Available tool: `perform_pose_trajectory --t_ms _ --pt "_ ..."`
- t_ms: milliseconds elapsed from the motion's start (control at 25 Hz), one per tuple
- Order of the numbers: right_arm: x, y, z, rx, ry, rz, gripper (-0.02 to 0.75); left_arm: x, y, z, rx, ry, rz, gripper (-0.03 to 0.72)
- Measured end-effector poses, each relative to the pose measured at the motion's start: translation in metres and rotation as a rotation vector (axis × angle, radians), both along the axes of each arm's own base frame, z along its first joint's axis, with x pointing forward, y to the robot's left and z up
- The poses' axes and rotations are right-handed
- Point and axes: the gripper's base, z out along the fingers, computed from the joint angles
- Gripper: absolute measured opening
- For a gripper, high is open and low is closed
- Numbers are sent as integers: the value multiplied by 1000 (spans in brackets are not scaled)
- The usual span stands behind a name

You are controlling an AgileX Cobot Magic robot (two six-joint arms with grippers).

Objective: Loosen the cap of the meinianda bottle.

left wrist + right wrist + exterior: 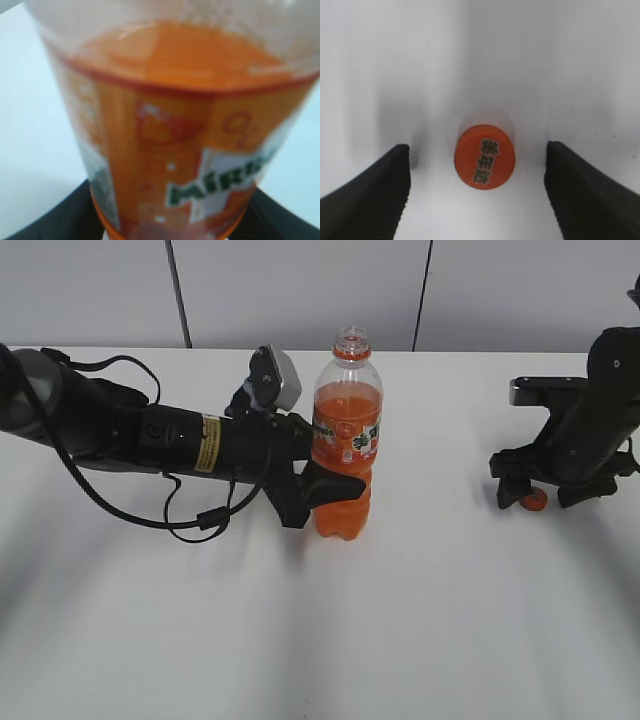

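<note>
The meinianda bottle [347, 435] stands upright at the table's middle, its neck open with no cap on it. My left gripper [322, 485] is shut on its lower body; the left wrist view is filled by the orange label [175, 165]. The orange cap [533, 500] lies on the table at the right, top up with greenish characters, between the fingers of my right gripper [540, 495]. In the right wrist view the cap [485, 155] rests free, well apart from both black fingers of the open gripper [477, 165].
The white table [400, 620] runs wide in front of both arms. A grey panelled wall [300, 290] stands behind its far edge. The left arm's cables [190, 515] hang in loops above the table left of the bottle.
</note>
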Motion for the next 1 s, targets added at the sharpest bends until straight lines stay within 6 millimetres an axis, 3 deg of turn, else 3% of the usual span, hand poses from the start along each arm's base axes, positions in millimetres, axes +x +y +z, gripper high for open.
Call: perform_pose_trajectory --t_ms 80,240,360,560,840,1000 --pt "0 0 5 5 -8 -4 627 0 0 0 0 0 0 425" --pt "0 0 26 12 -64 -4 615 0 1 0 1 -1 2 577" --pt "-1 0 44 17 -111 -3 604 3 6 0 6 -3 8 627" --pt "-5 0 79 27 -197 -3 592 6 29 -2 63 27 -30 620" --pt "-16 -2 127 36 -326 4 588 6 80 -1 144 128 -124 531" --pt "-22 -6 147 -19 -397 46 588 14 99 19 151 120 -24 487"
